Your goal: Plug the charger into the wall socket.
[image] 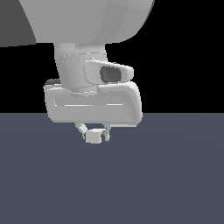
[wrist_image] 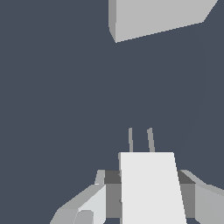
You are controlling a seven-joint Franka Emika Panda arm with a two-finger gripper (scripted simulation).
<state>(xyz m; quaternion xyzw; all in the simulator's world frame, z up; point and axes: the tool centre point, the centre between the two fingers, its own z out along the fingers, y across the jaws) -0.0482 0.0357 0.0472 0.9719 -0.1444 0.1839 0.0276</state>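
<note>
- Because the plug has to go in prongs first, the gripper is holding the charger by its two side faces, with the jaws clamped on the block and the two thin prongs sticking out past the fingertips.
- In the exterior view the charger is sitting between the fingers just under the hand, hanging above the dark floor, so nothing is touching it from below.
- The wall socket is lying well ahead of the jaws, in the direction the prongs are pointing, but off to one side of their line and turned at an angle to them.
- Its two holes are not showing here, so the aim cannot be judged yet.
- The hand probably needs squaring to the plate before pushing in.
</note>
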